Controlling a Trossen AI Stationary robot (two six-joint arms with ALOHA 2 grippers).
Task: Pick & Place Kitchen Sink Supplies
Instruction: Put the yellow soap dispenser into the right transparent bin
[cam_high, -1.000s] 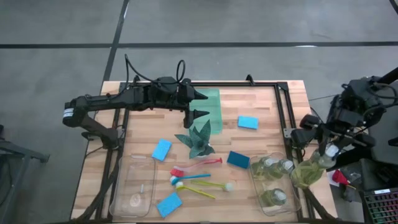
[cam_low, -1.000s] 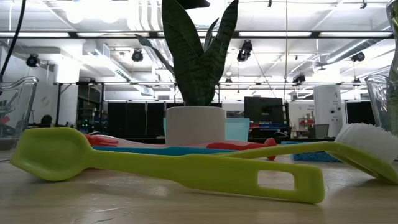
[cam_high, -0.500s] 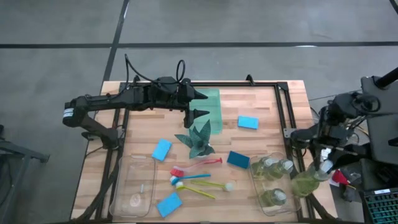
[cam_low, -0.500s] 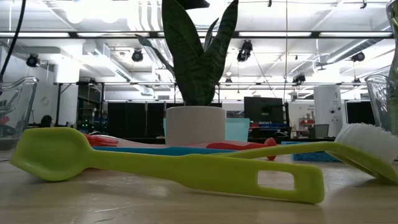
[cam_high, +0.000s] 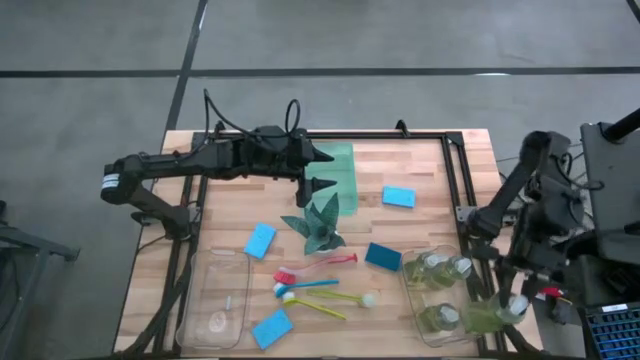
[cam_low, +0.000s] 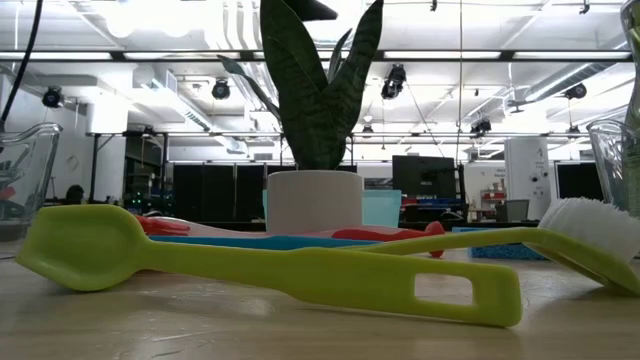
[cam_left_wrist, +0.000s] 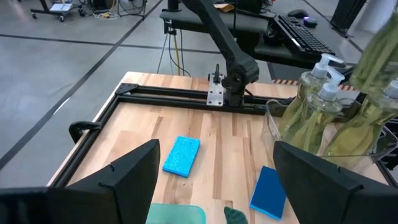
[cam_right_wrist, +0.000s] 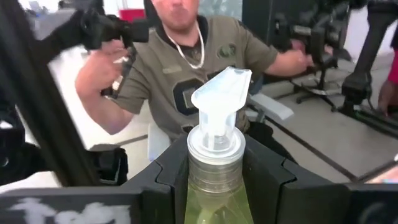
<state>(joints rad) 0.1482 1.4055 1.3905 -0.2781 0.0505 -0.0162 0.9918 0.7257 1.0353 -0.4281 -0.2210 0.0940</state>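
1. The right tool (cam_high: 508, 300) is clamped on a soap bottle (cam_right_wrist: 214, 155), its dark fingers (cam_right_wrist: 165, 180) pressed on either side just below the white pump cap; in the high view it hangs over the near right corner of the right-hand clear bin (cam_high: 412, 292).
2. That bin holds three more soap bottles (cam_high: 437, 267), standing close together.
3. The left tool (cam_high: 325, 170) hovers with its jaws wide apart and nothing between them, above the translucent green tray (cam_high: 345, 175) at the far middle of the wooden surface (cam_high: 430, 170).
4. Four blue sponges lie on the surface: one (cam_high: 398, 196) right of the tray, a darker one (cam_high: 383, 256) just left of the right bin, one (cam_high: 259, 240) left of the plant (cam_high: 320, 222), and one (cam_high: 271, 327) at the near edge.
5. Red (cam_high: 318, 264), blue (cam_high: 305, 286) and yellow (cam_high: 325, 297) brushes lie bunched together in front of the plant.
6. A second clear bin (cam_high: 215, 300) sits at the near left.
7. A person (cam_right_wrist: 186, 68) in an olive shirt shows behind the held bottle in the right wrist view.
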